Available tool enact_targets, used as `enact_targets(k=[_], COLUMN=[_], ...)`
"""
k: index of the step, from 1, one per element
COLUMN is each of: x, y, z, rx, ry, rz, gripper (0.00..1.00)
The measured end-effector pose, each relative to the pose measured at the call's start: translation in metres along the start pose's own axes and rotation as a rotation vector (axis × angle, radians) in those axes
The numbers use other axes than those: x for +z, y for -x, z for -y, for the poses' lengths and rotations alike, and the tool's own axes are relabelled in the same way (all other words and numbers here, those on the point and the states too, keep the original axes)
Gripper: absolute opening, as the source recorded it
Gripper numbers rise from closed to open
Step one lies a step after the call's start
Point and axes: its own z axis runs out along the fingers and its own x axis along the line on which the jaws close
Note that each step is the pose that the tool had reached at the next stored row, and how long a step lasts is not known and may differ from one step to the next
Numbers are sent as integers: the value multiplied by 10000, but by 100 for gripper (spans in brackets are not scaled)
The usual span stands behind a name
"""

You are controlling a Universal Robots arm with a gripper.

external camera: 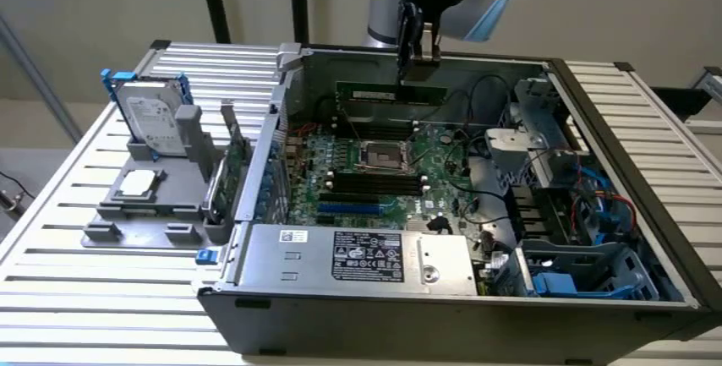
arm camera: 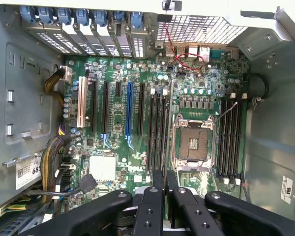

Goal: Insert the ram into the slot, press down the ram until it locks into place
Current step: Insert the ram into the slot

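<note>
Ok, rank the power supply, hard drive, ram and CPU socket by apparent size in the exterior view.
Largest: power supply, though it sits nearest the camera.
Then: hard drive.
Last: ram and CPU socket, too alike to rank; the ram is longer, the socket wider.

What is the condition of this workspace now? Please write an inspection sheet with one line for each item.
Surface: a white slatted metal table carries an open grey computer case.
Job's things: the long, thin green ram stick hangs above the motherboard, not seated. The long narrow black memory slots beside the metal processor socket look empty.
Clutter: a grey plastic fixture holds a silver hard drive and an upright green card.
Grippers: the black gripper is shut on the ram stick, over the memory slots.
Cables: a yellow-and-black bundle and a thin red wire.
Surroundings: a plain beige wall and dark poles.
</note>
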Motion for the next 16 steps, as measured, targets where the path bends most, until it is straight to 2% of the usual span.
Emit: enact_targets(k=[8, 16], x=[6, 148], y=[-2, -46], z=[0, 7], rx=[1, -8], ry=[1, 0], rz=[-2, -1], gripper=[13, 13])
